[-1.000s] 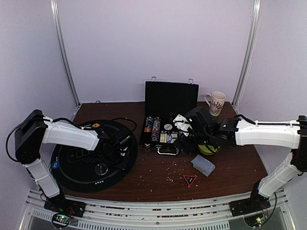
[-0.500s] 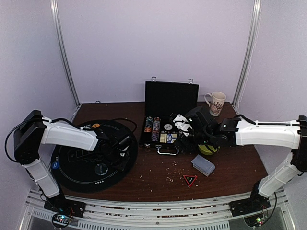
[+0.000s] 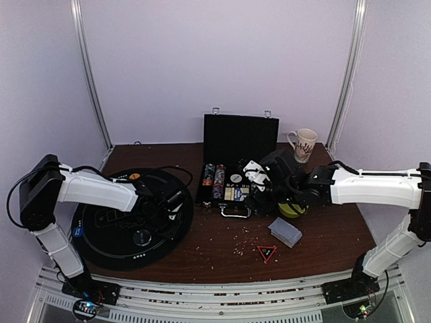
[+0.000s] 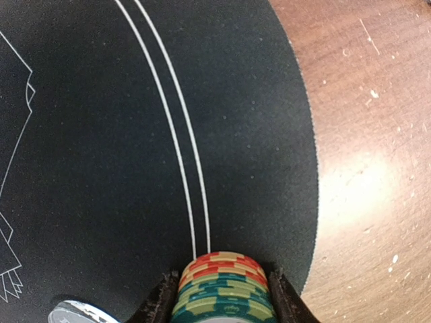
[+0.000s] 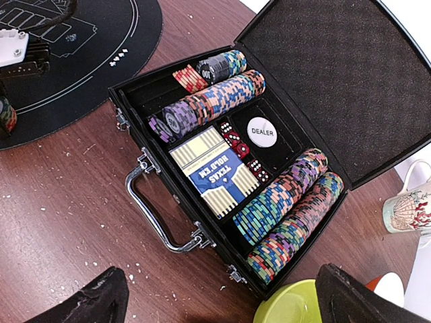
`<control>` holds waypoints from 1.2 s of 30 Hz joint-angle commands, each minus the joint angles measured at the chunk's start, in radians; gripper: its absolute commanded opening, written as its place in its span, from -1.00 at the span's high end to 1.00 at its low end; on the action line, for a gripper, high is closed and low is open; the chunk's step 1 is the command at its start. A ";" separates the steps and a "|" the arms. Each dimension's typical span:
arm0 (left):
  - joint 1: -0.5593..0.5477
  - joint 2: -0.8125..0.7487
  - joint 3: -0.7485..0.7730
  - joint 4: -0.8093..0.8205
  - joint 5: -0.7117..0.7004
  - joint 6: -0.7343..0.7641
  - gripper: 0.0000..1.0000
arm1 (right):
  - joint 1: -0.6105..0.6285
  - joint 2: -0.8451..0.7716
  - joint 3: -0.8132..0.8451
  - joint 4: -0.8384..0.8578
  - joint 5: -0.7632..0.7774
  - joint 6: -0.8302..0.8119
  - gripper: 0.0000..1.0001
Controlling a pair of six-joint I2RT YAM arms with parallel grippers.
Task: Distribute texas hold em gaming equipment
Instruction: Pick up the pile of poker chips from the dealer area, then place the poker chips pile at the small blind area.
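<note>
One chip stack (image 4: 223, 299) in L end effector (image 4: 221, 277), axis fwd, red outermost; R end effector (image 5: 222, 269) wide.

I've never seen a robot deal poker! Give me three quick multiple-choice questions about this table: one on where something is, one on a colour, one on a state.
1. Where is the white DEALER button? A on the round mat; B in the black case; C in the mug.
2. What colour are the dice? A green; B white; C red.
3. How is the case's lid? A open, standing up; B shut; C taken off.

Answers: B, it lies in a middle compartment beside the dice; C, the right wrist view shows them red; A, the lid stands upright at the back in the top view.
</note>
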 commanded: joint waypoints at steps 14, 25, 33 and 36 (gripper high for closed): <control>0.070 -0.084 0.030 -0.154 0.071 0.038 1.00 | -0.011 -0.043 -0.002 0.007 0.015 -0.017 -1.00; 0.141 -0.163 -0.013 -0.155 0.066 0.018 1.00 | -0.016 -0.043 0.001 0.014 0.006 -0.032 -1.00; 0.459 -0.365 -0.140 -0.224 0.059 -0.038 1.00 | -0.017 -0.071 -0.019 0.061 -0.012 -0.057 -1.00; 0.602 -0.401 -0.169 -0.253 0.041 -0.030 1.00 | -0.018 -0.096 -0.034 0.085 -0.033 -0.080 -1.00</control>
